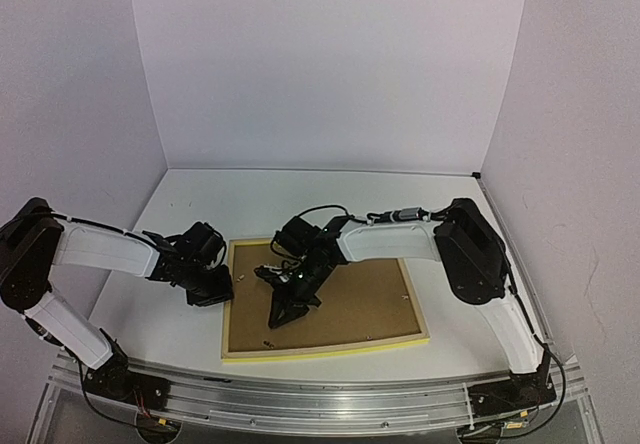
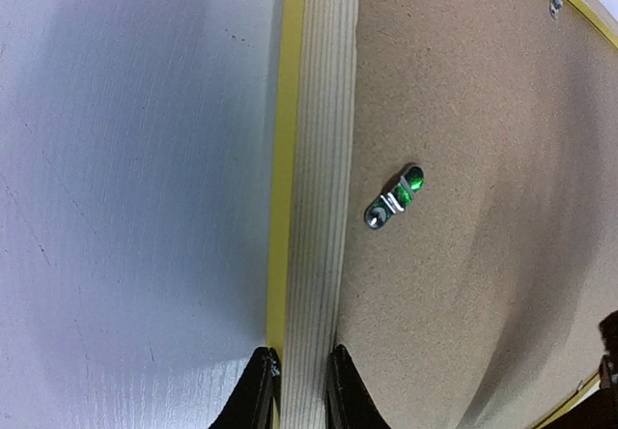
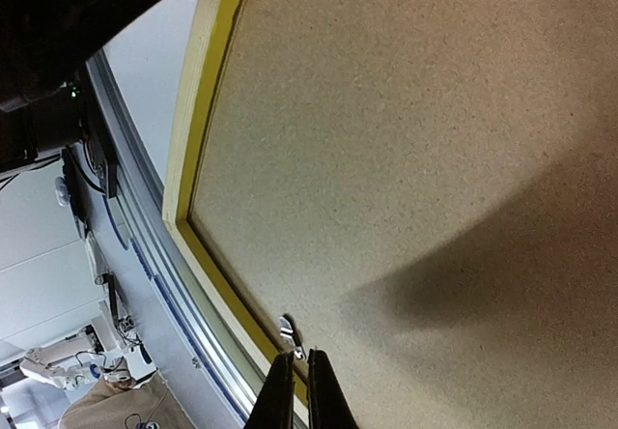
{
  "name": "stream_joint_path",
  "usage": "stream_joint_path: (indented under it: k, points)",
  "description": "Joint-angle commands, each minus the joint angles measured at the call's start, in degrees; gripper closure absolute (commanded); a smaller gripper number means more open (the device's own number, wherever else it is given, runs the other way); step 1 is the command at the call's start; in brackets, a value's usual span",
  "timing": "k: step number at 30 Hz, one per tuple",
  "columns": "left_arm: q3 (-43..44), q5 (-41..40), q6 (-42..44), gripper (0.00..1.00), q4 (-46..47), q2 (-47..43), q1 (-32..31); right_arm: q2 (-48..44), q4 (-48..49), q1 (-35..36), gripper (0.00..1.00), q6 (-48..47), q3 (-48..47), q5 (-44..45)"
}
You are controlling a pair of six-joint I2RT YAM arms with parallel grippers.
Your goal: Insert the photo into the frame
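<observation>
The left gripper clamps the left rail of the frame, one finger on each side of the ribbed pale wood. The frame lies back-up on the smooth white table, thin yellow border outermost. It holds a flat, speckled brown backing board bearing small metal turn tabs. The right gripper, fingers nearly together and holding nothing, is by a metal tab at the near rail.
</observation>
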State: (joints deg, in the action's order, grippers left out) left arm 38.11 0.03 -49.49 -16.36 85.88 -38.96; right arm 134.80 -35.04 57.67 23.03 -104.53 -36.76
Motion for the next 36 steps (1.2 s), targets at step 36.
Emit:
stream_joint_path:
  k: [36]
  points:
    - [1.98,-1.46,-0.66,1.0,0.79,4.92,0.12,8.53,-4.48,2.89,1.0,-12.86,2.43,-10.28]
